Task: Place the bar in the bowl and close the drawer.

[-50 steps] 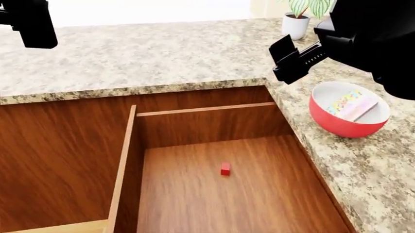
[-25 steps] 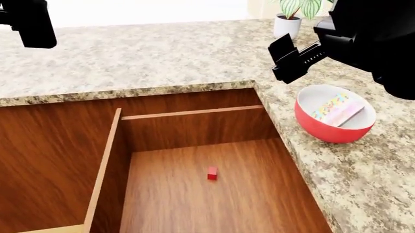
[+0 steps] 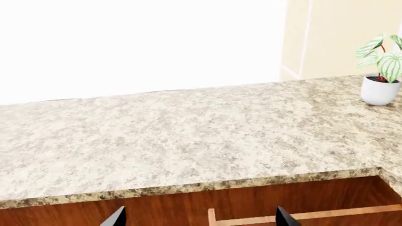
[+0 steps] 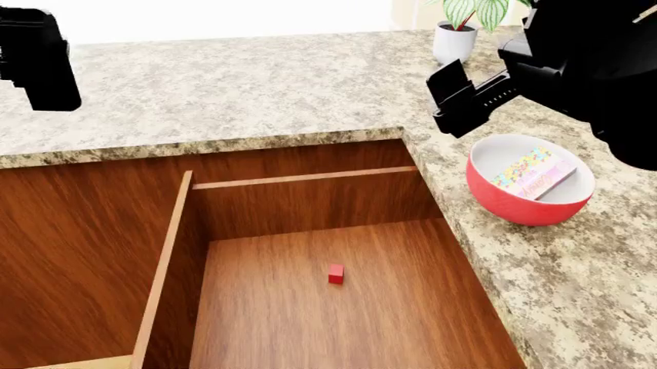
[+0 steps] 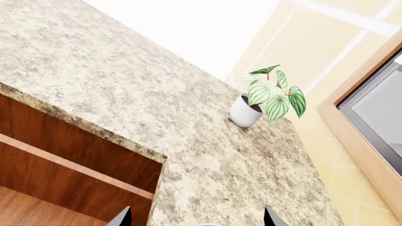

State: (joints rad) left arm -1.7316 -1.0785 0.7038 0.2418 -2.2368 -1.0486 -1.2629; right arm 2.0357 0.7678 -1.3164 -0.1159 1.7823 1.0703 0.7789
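Bar (image 4: 531, 173) and bowl (image 4: 519, 205) sit together at the right of the head view: the pale pink speckled bar lies tilted inside the bowl's white interior, leaning against the far wall. The bowl stands upright on the granite counter (image 4: 257, 84), near the inner corner where the counter turns toward the lower right of the frame.

Left of the bowl and below the counter edge, the drawer (image 4: 308, 300) of reddish-brown wood stands pulled out, filling the lower middle of the frame. Its floor shows bare except for a tiny red cube (image 4: 336, 274) near the centre, well apart from every wall.

Just above the bowl, the right gripper (image 4: 457, 96) hangs over the counter, touching nothing; the right wrist view shows two dark fingertips (image 5: 122, 217) spread wide with only counter between them, so its jaws stand apart and empty. The left gripper (image 4: 41, 65) hovers at the upper left of the head view, over the counter and well away from the drawer. Its fingertips (image 3: 116, 217) in the left wrist view are likewise spread, though only their ends show, so it appears parted and holding nothing.

A potted plant (image 4: 464, 27) in a white pot stands at the far top of the head view, behind the right arm.
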